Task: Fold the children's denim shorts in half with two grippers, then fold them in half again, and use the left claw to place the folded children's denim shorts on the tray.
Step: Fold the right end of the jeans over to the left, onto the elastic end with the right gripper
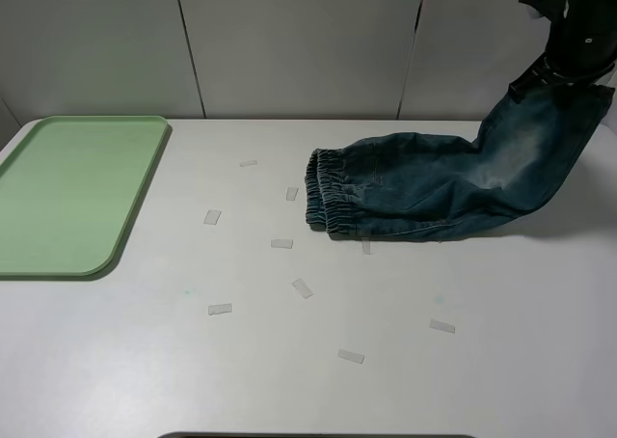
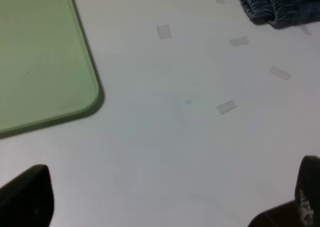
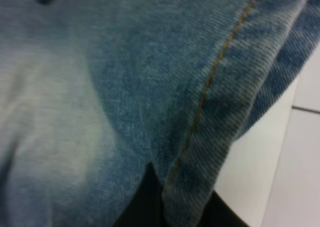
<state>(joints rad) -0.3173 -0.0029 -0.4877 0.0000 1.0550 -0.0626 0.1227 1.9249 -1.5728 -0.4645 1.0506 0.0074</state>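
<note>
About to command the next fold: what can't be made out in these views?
Right gripper: tips hidden by the shorts in exterior high; the right wrist view is mostly denim.
Left gripper: outside exterior high; the left wrist view shows only its fingertips at the edge.
Tray: cut off by the frame edge in both views.

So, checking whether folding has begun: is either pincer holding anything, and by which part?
The right pincer holds the shorts by their lifted leg end; the left pincer is open and empty.
</note>
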